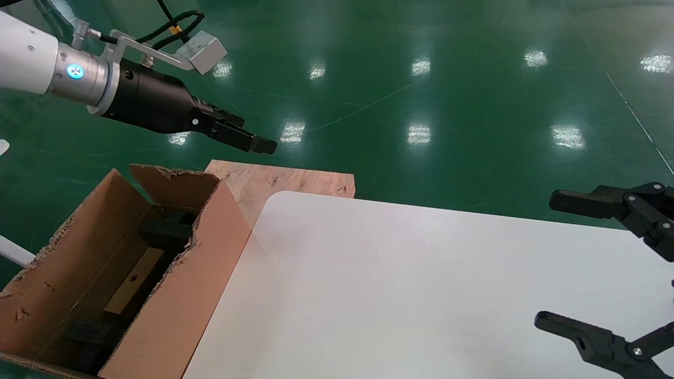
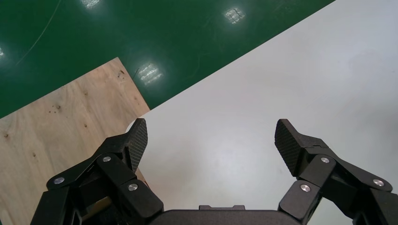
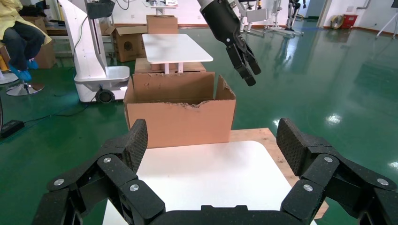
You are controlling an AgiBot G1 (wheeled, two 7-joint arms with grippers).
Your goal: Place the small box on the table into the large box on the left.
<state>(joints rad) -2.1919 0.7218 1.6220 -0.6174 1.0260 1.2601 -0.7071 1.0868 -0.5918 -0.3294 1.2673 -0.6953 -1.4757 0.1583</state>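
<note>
White table (image 1: pixel 421 295) beside large box (image 1: pixel 174 316); small box (image 1: pixel 134 287) lies inside, light, stiff, graspable across its narrow sides; left pincer (image 1: pixel 253 141) above, right pincer (image 1: pixel 553 263) both wide, empty

Bare plywood board (image 1: pixel 284 181) lying flat on a glossy green floor (image 1: pixel 447 95). Background: second white table (image 3: pixel 176 47), cardboard cartons (image 3: pixel 126 43), white robot base (image 3: pixel 94 70), seated person (image 3: pixel 19 37).
</note>
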